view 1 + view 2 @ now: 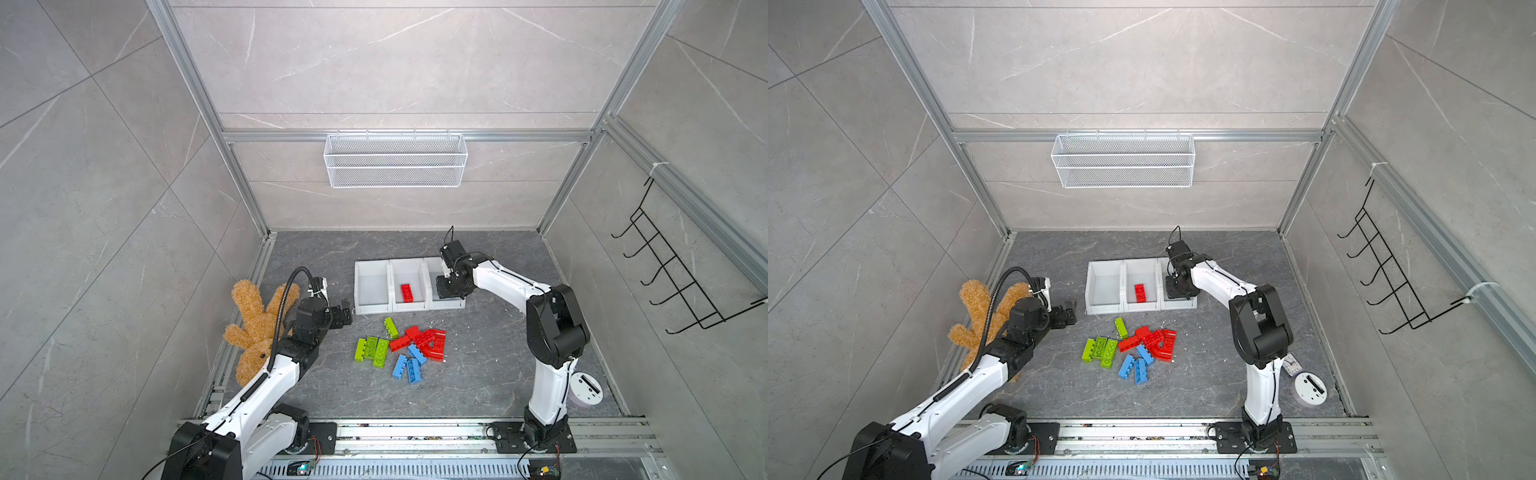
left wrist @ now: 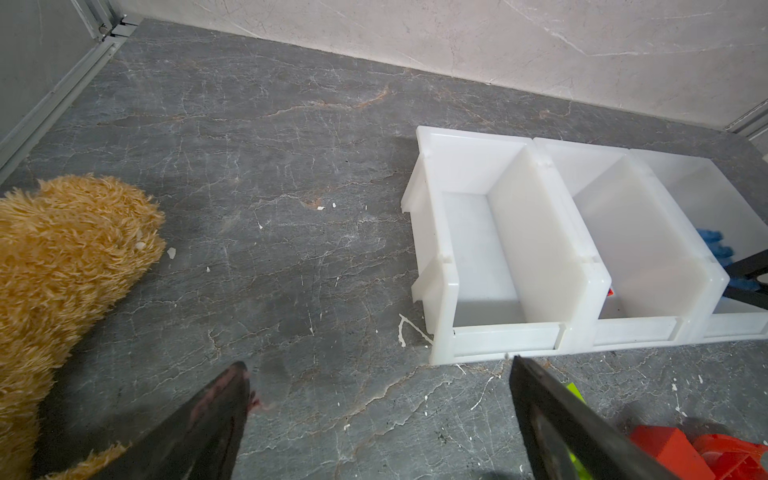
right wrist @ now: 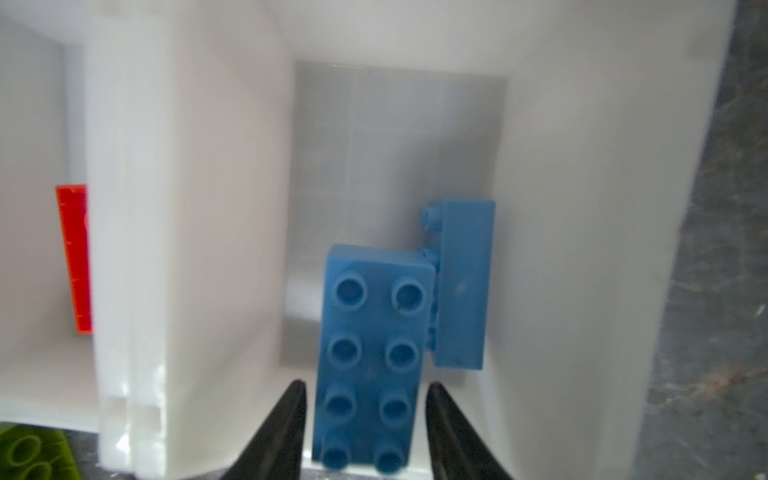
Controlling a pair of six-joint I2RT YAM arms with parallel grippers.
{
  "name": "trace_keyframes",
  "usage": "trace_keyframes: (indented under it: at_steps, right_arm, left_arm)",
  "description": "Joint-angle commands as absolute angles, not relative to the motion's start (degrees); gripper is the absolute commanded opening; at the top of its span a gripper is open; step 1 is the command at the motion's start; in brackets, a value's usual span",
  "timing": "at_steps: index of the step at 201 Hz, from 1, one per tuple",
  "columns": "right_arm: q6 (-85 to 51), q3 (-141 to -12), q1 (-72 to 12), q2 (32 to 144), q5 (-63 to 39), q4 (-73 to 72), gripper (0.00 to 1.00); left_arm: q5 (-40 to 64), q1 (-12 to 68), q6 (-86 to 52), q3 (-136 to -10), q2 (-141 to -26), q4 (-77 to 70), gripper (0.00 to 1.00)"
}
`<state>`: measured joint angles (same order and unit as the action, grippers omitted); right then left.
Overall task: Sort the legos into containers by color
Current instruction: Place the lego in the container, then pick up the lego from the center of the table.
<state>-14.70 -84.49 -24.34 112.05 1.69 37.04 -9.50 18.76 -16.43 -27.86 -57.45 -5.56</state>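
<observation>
Three joined white containers [image 1: 371,309] stand in a row on the grey floor. A red lego [image 1: 407,293] lies in the middle one. My right gripper [image 3: 365,385] hangs over the rightmost container [image 3: 582,208], open, with a small gap on each side of a blue lego [image 3: 374,332] between its fingertips. A second blue lego [image 3: 463,282] lies on its side beside it. In front of the containers sits a loose pile of green legos [image 1: 372,349], red legos [image 1: 428,340] and blue legos [image 1: 409,365]. My left gripper [image 1: 347,311] hovers open and empty left of the containers [image 2: 505,332].
A brown plush toy [image 1: 257,328] lies at the left wall beside my left arm. A white wire basket [image 1: 395,160] hangs on the back wall and a black hook rack [image 1: 673,266] on the right wall. A round white device [image 1: 586,388] sits near the right arm's base.
</observation>
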Motion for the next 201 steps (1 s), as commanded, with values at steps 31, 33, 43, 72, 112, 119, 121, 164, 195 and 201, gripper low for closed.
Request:
trace_keyframes:
  at_steps: [31, 33, 43, 72, 112, 119, 121, 164, 195, 201]
  right_arm:
    - [-15.32, -81.67, -24.76, 101.04, -0.71, 39.81, 0.58]
    - [-15.61, -80.89, -24.84, 100.36, -1.37, 39.53, 0.57]
    - [-17.45, -76.33, -25.41, 95.84, -4.39, 37.42, 0.56]
    - [-25.15, -61.73, -27.25, 86.76, -13.03, 29.63, 0.56]
    - [-36.49, -46.25, -30.30, 81.44, -18.27, 15.44, 0.56]
    - [-38.28, -44.19, -30.81, 81.15, -18.98, 12.82, 0.56]
    - [-38.64, -43.59, -30.99, 81.13, -19.23, 12.02, 0.56]
    - [-40.47, -39.55, -31.55, 82.51, -20.35, 4.39, 0.56]
    - [-40.04, -40.83, -31.60, 83.50, -20.66, 4.62, 0.55]
    - [-40.04, -40.91, -31.63, 83.50, -20.49, 4.85, 0.55]
  left_arm:
    - [-10.14, 19.07, -15.99, -28.83, -56.34, -6.14, 0.99]
    - [-10.18, 19.05, -15.99, -28.83, -56.29, -6.19, 0.99]
    - [-10.40, 19.07, -15.92, -28.74, -56.16, -6.16, 0.99]
    - [-10.58, 19.09, -15.77, -28.76, -56.53, -6.24, 0.99]
    - [-10.26, 19.07, -15.89, -29.05, -57.45, -6.32, 1.00]
    - [-10.33, 19.07, -15.83, -29.05, -57.33, -6.23, 0.99]
    - [-10.32, 19.07, -15.85, -29.06, -57.35, -6.24, 0.99]
    - [-10.27, 19.03, -15.92, -28.96, -57.07, -6.30, 1.00]
    - [-10.44, 19.07, -15.84, -28.92, -56.80, -6.15, 0.99]
    - [-10.46, 19.07, -15.74, -28.87, -56.66, -6.10, 0.99]
